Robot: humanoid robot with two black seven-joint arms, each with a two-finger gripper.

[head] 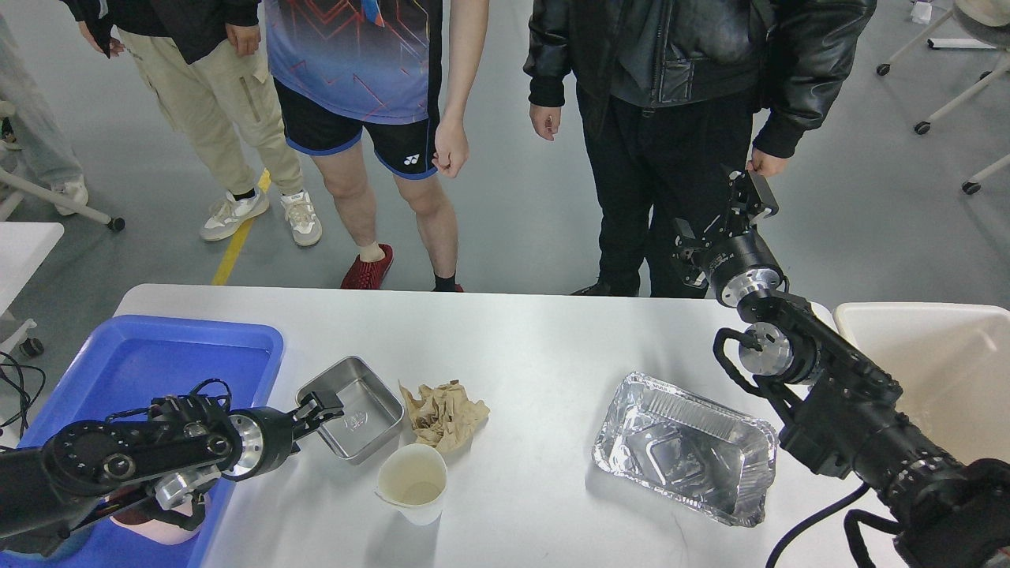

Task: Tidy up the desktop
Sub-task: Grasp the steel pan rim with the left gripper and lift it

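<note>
The white desktop (536,347) holds a small steel tray (353,406), a crumpled brown paper (443,414), a white paper cup (412,481) and a foil container (685,446). My left gripper (325,407) reaches in from the left, its tip at the steel tray's left rim; its fingers cannot be told apart. My right gripper (746,201) is raised beyond the table's far right edge, seen end-on against a person's dark clothes.
A blue plastic tray (158,363) lies at the left with a pink mug (158,521) mostly hidden under my left arm. A beige open bin (939,371) stands at the right. Three people stand close behind the table's far edge.
</note>
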